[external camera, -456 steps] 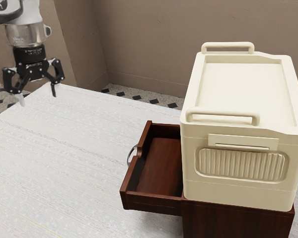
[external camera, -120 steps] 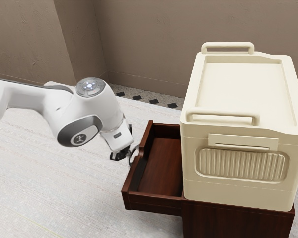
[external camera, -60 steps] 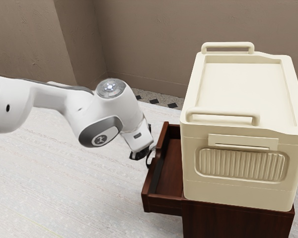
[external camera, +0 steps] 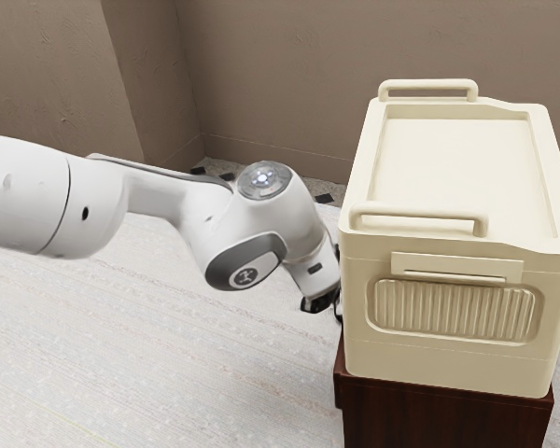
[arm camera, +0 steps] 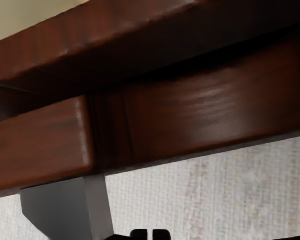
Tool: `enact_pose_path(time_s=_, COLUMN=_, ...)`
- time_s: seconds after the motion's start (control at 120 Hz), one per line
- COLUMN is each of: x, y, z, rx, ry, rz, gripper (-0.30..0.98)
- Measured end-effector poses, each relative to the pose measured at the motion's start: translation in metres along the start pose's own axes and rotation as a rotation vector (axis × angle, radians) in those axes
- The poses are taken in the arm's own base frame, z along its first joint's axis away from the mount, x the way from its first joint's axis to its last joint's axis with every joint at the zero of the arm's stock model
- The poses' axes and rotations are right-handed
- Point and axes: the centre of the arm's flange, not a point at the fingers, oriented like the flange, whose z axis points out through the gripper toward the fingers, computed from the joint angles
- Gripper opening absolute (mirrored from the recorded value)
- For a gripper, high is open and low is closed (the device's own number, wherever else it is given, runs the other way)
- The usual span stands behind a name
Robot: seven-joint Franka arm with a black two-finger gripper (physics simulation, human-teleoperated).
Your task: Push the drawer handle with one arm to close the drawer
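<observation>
Drawer [arm camera: 35,145] has just been pushed nearly into the cabinet [external camera: 448,415], its handle [arm camera: 62,205] beside the gripper [external camera: 319,303], whose spread can't be told, so closing is judged almost finished.

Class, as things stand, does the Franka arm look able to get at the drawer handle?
Probably yes: the tool is right beside the handle, with nothing apparent between them, though contact is hard to judge.

Nearly closed brown drawer [arm camera: 40,142], grey handle [arm camera: 62,207]
</observation>
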Motion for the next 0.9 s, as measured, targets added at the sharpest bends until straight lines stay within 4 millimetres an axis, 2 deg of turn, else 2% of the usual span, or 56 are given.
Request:
enact_pose_path(time_s=0.083, x=0.01, y=-0.002, z=0.003, rx=0.005, ry=0.011, rz=0.01, gripper=-0.1)
enact_pose_path(time_s=0.35, x=0.014, y=-0.008, z=0.004, rx=0.014, ry=0.02, rz=0.084, gripper=-0.1)
enact_pose_path(time_s=0.417, x=0.01, y=0.001, z=-0.009, rx=0.009, ry=0.041, rz=0.046, gripper=-0.1)
enact_pose_path(time_s=0.475, x=-0.016, y=0.0, z=-0.028, rx=0.02, ry=0.046, rz=-0.019, gripper=-0.1)
enact_pose_path(time_s=0.533, x=-0.057, y=-0.007, z=-0.048, rx=0.033, ry=0.044, rz=-0.117, gripper=-0.1)
enact_pose_path(time_s=0.583, x=-0.094, y=-0.021, z=-0.077, rx=0.05, ry=0.042, rz=-0.235, gripper=-0.1)
enact_pose_path(time_s=0.675, x=-0.156, y=-0.04, z=-0.126, rx=0.059, ry=0.023, rz=-0.492, gripper=0.1)
enact_pose_path(time_s=0.742, x=-0.173, y=-0.053, z=-0.166, rx=0.043, ry=0.016, rz=-0.677, gripper=0.25)
enact_pose_path(time_s=0.792, x=-0.197, y=-0.059, z=-0.197, rx=0.036, ry=0.004, rz=-0.836, gripper=0.34)
enact_pose_path(time_s=0.9, x=-0.218, y=-0.047, z=-0.211, rx=-0.036, ry=-0.055, rz=-1.109, gripper=0.48)
